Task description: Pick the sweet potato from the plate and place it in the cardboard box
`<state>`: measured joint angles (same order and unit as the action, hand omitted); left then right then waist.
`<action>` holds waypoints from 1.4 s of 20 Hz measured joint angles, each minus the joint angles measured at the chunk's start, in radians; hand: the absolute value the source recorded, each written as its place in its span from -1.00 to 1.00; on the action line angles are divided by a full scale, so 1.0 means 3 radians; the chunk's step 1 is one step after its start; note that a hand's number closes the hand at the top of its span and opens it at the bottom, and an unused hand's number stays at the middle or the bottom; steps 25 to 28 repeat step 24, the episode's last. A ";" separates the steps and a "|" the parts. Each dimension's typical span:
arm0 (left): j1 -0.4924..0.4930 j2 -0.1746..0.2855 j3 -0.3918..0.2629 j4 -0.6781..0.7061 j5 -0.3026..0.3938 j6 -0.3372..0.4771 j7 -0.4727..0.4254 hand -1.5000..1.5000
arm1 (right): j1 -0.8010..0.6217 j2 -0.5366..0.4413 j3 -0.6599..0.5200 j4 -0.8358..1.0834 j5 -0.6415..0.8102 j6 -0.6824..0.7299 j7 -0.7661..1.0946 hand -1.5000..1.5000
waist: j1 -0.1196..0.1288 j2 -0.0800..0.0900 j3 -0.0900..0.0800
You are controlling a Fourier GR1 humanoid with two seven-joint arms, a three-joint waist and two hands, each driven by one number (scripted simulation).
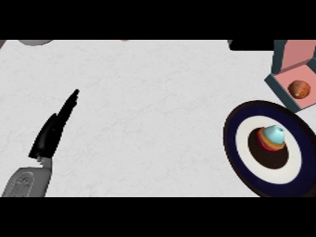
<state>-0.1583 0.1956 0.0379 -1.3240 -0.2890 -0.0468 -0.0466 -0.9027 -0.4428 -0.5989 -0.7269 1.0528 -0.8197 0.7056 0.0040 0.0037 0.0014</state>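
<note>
A brown, rounded sweet potato (299, 89) lies inside the box (285, 61), which has teal walls and a pink inside with its lid flap standing up, at the far right. Just in front of the box rests a round plate (236, 139) with a dark blue rim, a white ring and a black centre. On the plate's middle stands a small object (274, 137) with a light blue top over red and orange bands. My left hand (51, 132) shows edge-on at the left, fingers straight and pointing away, holding nothing. My right hand is out of the view.
A grey rounded object (35, 42) peeks in at the top left edge. A dark block (249, 45) sits at the top edge beside the box. The white marbled counter (153, 106) spreads between my left hand and the plate.
</note>
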 measured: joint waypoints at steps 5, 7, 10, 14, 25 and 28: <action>0.0105 0.0053 0.0053 -0.0042 0.0061 -0.0070 -0.0027 0.00 | 0.0439 0.0109 -0.0095 -0.0473 -0.0343 -0.0349 -0.0424 -1.00 | -0.0028 -0.0018 -0.0002; 0.0080 0.0061 0.0074 -0.0050 0.0057 -0.0059 0.0004 0.00 | 0.0660 0.0145 -0.0098 -0.0760 -0.0441 -0.0376 -0.0486 -1.00 | -0.0048 -0.0024 -0.0002; 0.0083 0.0055 0.0071 -0.0083 0.0041 -0.0049 0.0022 0.00 | 0.1013 0.0237 -0.0114 -0.1132 -0.0601 -0.0471 -0.0631 -1.00 | -0.0054 -0.0026 -0.0004; 0.0096 0.0056 0.0087 -0.0096 0.0066 -0.0084 0.0027 0.00 | 0.1475 0.0385 -0.0130 -0.1646 -0.0738 -0.0562 -0.0738 -1.00 | -0.0056 -0.0026 -0.0005; 0.0147 0.0075 0.0110 -0.0171 0.0053 -0.0158 0.0046 0.00 | 0.2568 0.0694 -0.0111 -0.2761 -0.1071 -0.0476 -0.0769 -1.00 | -0.0034 -0.0019 -0.0005; 0.0147 0.0075 0.0110 -0.0171 0.0053 -0.0158 0.0046 0.00 | 0.2568 0.0694 -0.0111 -0.2761 -0.1071 -0.0476 -0.0769 -1.00 | -0.0034 -0.0019 -0.0005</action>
